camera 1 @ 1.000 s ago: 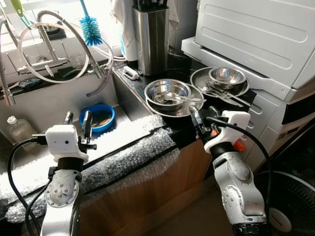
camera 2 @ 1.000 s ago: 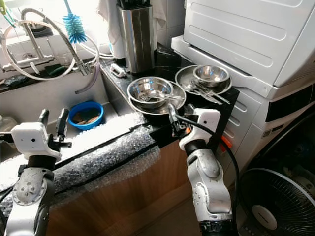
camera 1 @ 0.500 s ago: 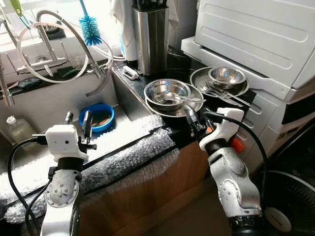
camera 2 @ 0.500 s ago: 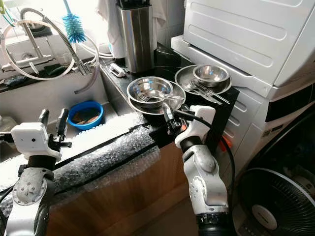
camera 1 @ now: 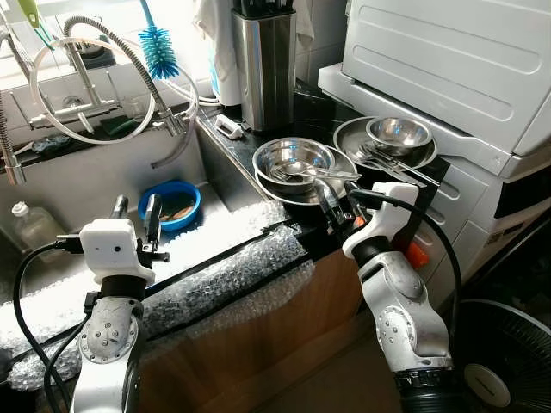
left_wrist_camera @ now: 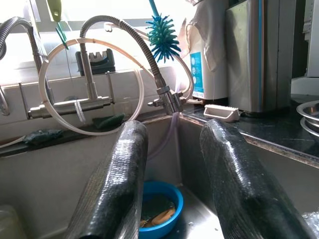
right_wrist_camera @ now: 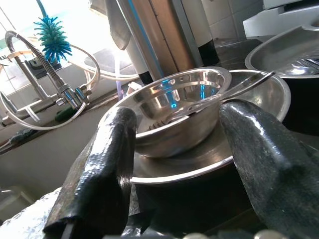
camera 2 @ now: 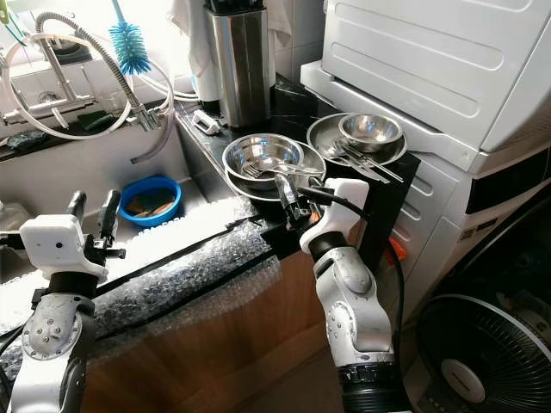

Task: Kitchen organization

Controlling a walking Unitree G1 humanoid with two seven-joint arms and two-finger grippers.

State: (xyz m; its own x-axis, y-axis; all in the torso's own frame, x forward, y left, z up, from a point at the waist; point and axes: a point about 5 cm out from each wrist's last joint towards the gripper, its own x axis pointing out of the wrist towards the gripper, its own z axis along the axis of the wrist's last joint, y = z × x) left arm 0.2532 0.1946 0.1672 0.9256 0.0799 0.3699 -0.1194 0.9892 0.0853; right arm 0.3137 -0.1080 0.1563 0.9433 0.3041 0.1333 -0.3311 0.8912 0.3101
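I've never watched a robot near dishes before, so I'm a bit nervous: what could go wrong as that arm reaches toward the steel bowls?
The right end effector is open, close to the near steel bowl, which sits on a plate near the counter edge; a clumsy push might slide the stack.

Forks rest loosely across that bowl and could probably be knocked off.

The arm's cable hangs near the second bowl and might snag.
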